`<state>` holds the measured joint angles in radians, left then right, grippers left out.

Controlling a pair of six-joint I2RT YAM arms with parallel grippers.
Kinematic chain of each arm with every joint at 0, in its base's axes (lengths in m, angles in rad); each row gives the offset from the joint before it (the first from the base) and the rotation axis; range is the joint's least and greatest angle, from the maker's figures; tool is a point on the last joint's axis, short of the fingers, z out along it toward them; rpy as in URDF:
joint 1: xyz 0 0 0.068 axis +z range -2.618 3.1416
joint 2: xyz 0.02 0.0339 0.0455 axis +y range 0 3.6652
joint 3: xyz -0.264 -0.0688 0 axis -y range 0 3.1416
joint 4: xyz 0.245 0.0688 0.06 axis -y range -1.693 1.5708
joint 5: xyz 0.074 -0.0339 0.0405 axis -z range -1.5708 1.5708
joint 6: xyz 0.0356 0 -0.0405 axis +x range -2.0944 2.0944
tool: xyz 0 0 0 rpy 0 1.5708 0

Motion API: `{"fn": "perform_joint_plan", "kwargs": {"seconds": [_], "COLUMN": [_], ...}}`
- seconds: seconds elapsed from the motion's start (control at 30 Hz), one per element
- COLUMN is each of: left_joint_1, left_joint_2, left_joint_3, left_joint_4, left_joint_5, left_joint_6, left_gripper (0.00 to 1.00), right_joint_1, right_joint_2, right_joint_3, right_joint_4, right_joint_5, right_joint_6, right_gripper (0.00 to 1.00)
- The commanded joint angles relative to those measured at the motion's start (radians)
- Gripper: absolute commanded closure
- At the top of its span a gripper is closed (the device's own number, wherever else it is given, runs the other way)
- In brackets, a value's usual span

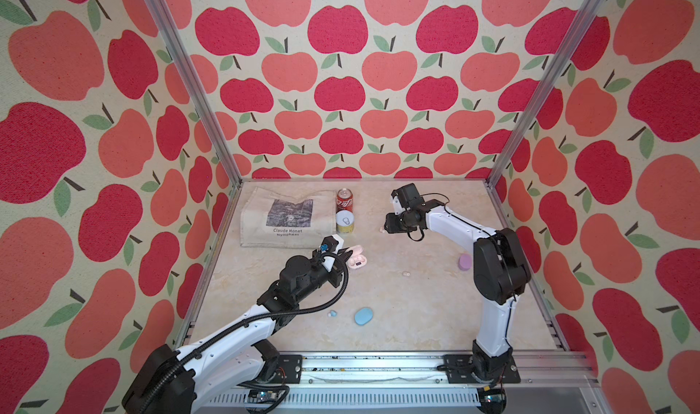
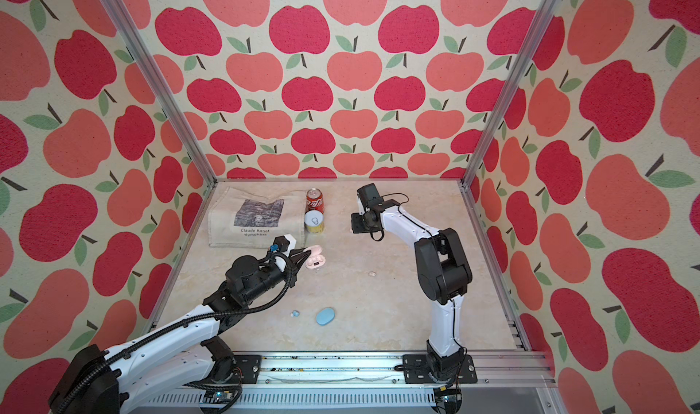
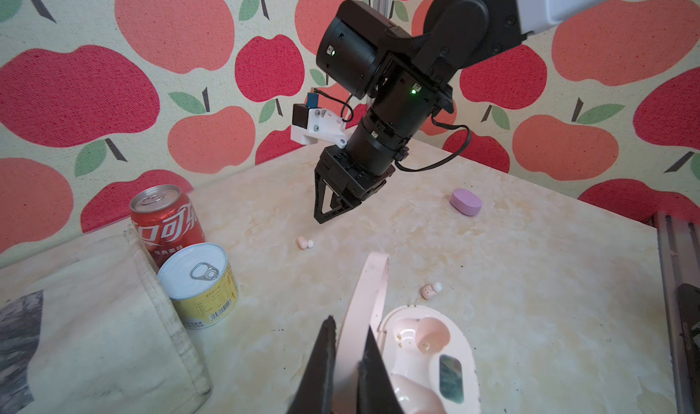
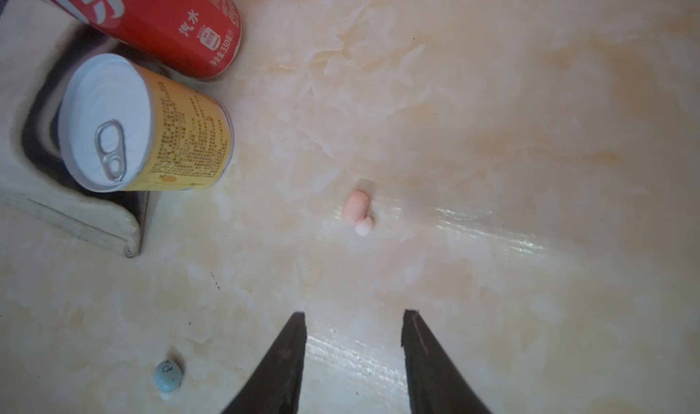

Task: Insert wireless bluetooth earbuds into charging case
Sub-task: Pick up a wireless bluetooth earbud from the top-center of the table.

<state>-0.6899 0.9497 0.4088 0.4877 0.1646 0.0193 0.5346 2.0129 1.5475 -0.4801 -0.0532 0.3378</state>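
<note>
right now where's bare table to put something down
Free: the near strip between the blue case and the right arm's base; the middle between the open pink case and purple case, but for one pink earbud. Crowded: far left, tote bag, cola can, tin.

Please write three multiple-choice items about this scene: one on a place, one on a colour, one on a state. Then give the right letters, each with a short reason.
1. Where on the table does the blue case lie?
A. at the back edge
B. near the front edge, beside a blue earbud
C. against a side wall

2. Which case stands open?
A. the pink case
B. the blue case
C. a green case

3. The jaws of the right gripper are:
A. shut on an earbud
B. shut on a can
C. open, holding nothing

Key: 1 B, both top views show it there; 2 A, its lid stands up; 3 C, bare table shows between them.
</note>
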Motion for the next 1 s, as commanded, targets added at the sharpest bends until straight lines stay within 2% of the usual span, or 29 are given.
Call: {"fn": "perform_joint_plan", "kwargs": {"seconds": [0.0,0.17,0.47,0.97], "left_joint_1": [0.007,0.012,0.023,0.033], "left_joint_2": [-0.003,-0.015,-0.023,-0.023], "left_joint_3": [-0.007,-0.016,-0.022,-0.025], "left_joint_4": [0.045,0.050,0.053,0.057], "left_joint_5": [-0.015,-0.016,-0.006,0.000], "left_joint_6": [-0.004,-0.009,-0.016,-0.024], "left_gripper": [1.00,1.00,1.00,1.00], "right_joint_1": [0.015,0.029,0.064,0.068], "right_joint_2": [0.093,0.189,0.277,0.308], "right_joint_3": [0.106,0.198,0.290,0.295], "right_joint_4": [-0.036,-0.077,-0.107,-0.110], "right_joint_5": [-0.022,0.013,0.104,0.155], "right_joint_6": [-0.045,-0.080,-0.090,-0.152], "right_gripper": [0.53,0.52,0.55,0.57]}}
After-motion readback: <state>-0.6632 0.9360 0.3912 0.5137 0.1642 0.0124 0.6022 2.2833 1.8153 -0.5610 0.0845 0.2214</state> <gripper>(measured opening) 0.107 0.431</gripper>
